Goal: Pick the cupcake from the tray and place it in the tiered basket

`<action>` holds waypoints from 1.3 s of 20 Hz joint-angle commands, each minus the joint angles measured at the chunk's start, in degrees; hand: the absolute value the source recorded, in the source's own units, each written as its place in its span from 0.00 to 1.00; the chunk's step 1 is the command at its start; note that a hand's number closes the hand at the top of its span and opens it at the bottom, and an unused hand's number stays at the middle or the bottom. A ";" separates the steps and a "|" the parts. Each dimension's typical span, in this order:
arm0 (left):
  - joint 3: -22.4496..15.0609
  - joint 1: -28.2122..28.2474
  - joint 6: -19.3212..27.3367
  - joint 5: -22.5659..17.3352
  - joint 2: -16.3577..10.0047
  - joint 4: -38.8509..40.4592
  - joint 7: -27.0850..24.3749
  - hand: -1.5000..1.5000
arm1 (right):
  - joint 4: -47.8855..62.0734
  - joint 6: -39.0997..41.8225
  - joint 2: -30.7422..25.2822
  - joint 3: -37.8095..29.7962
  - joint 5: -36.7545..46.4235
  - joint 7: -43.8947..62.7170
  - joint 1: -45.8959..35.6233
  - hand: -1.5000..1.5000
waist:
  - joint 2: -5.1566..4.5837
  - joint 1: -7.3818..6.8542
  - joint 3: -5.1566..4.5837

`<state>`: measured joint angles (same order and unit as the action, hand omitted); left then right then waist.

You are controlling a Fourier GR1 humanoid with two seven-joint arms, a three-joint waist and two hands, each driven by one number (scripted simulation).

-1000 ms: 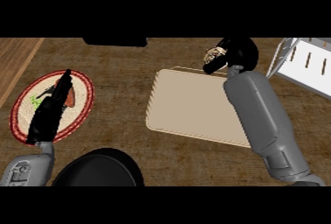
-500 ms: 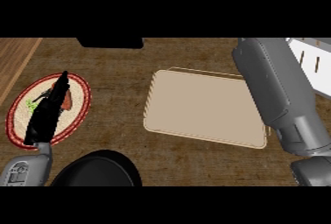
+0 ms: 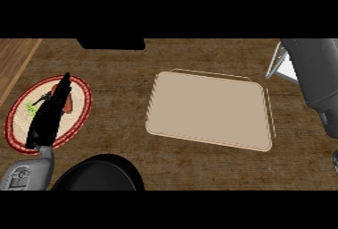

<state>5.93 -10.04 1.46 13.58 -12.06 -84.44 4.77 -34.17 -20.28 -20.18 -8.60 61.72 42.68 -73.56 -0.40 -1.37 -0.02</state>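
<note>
My left hand (image 3: 50, 112) is a black hand lying over the round, red-rimmed plate (image 3: 78, 100) at the left. Its fingers are straight and close together, pointing up the view and a little to the right, and they hold nothing. Its grey forearm (image 3: 30, 172) comes in at the lower left corner. Bits of green and reddish-brown food show on the plate on either side of the fingers.

My right grey forearm (image 3: 320, 76) runs up the right edge and leaves the view at the top. The right hand itself is out of sight, so I cannot tell what it holds or how its fingers stand.

The beige, rectangular tray with rounded corners (image 3: 208, 107) lies in the middle of the brown wooden counter (image 3: 198, 165). I cannot see the cupcake from here. A pale piece of the tiered basket (image 3: 282, 67) shows just beside the right forearm, beyond the tray's far right corner. A round black pan-like object (image 3: 99, 174) sits at the bottom edge, and a dark rectangular object (image 3: 111, 43) at the top.
</note>
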 commanded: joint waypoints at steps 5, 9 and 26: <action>-0.83 -0.89 0.31 0.80 0.95 1.03 -0.23 0.50 | 10.52 2.23 -7.95 -0.68 1.36 -8.91 -2.98 1.00 | -0.42 -0.67 0.01; 1.25 -0.68 -1.21 -1.07 -0.84 1.36 -2.19 0.50 | 14.42 -0.32 -10.34 2.50 6.92 -6.89 0.05 1.00 | -0.64 -0.94 -0.01; -0.50 -0.07 0.40 0.81 1.25 -0.21 -0.83 0.50 | 24.09 2.08 -20.90 -1.90 4.84 -20.96 1.93 1.00 | -0.78 -1.29 0.13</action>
<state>5.77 -9.97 1.18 13.79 -11.42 -85.03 3.77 -11.49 -17.81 -40.11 -7.90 69.13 25.83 -72.92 -1.03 -2.63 0.08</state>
